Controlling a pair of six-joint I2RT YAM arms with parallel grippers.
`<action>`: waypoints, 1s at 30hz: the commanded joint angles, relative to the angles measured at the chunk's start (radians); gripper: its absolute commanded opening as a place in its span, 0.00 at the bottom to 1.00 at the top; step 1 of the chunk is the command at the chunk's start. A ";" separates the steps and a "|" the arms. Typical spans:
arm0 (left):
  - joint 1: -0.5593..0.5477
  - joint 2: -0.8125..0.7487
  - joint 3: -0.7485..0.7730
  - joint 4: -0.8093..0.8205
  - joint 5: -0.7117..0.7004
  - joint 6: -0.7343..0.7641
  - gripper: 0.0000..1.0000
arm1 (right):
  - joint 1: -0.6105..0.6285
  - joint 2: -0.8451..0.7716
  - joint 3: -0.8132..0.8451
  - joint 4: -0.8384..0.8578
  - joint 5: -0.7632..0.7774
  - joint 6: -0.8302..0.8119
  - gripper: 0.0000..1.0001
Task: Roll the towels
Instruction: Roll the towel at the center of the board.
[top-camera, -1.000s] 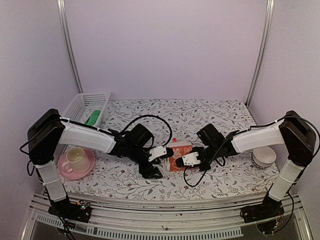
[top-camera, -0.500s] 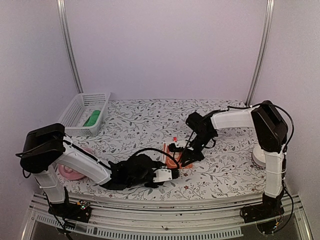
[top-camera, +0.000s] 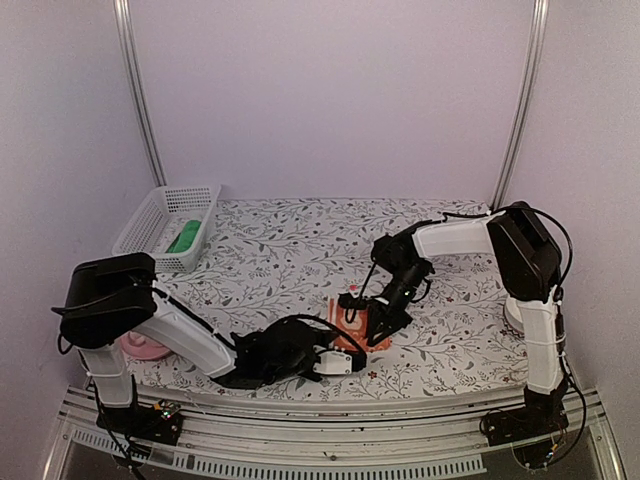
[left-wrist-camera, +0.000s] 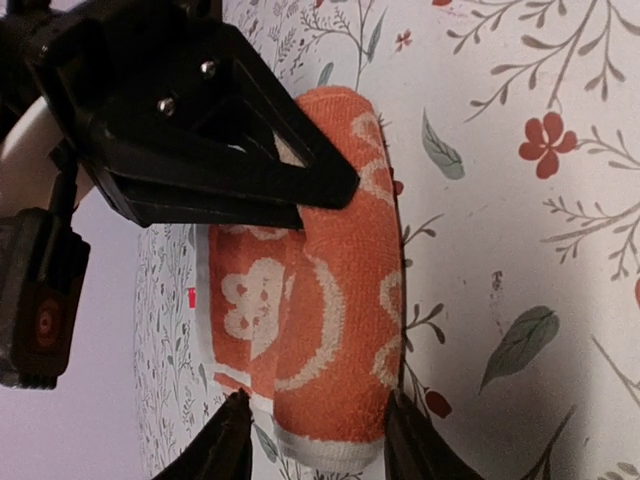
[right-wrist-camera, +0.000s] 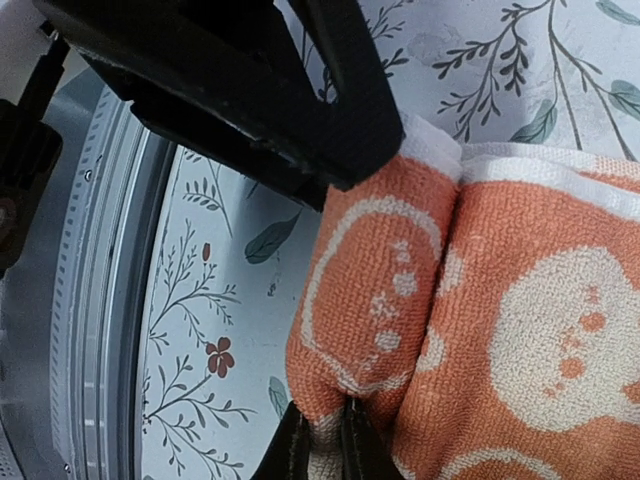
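Green towel (top-camera: 183, 237) lies in the basket (top-camera: 150, 215) at far left; on the worktop (top-camera: 300, 240), our left fingers (left-wrist-camera: 228, 450) straddle the rolled end of the orange towel (left-wrist-camera: 340, 300), though we cannot tell if they grip, while our right fingers (right-wrist-camera: 295, 455) pinch a fold shut. An uneven tug could, we judge, spring the soft roll open.

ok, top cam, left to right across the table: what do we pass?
pink saucer → green towel, lying in the white basket → orange towel
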 joint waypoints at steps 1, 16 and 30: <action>-0.024 0.015 0.043 -0.052 0.032 0.016 0.46 | 0.005 0.053 -0.004 -0.060 0.043 -0.010 0.11; -0.036 0.135 0.123 -0.194 -0.007 -0.015 0.31 | 0.003 0.060 -0.004 -0.068 0.049 -0.019 0.13; -0.020 0.139 0.215 -0.438 0.088 -0.142 0.00 | -0.006 -0.057 -0.045 0.016 0.085 -0.010 0.44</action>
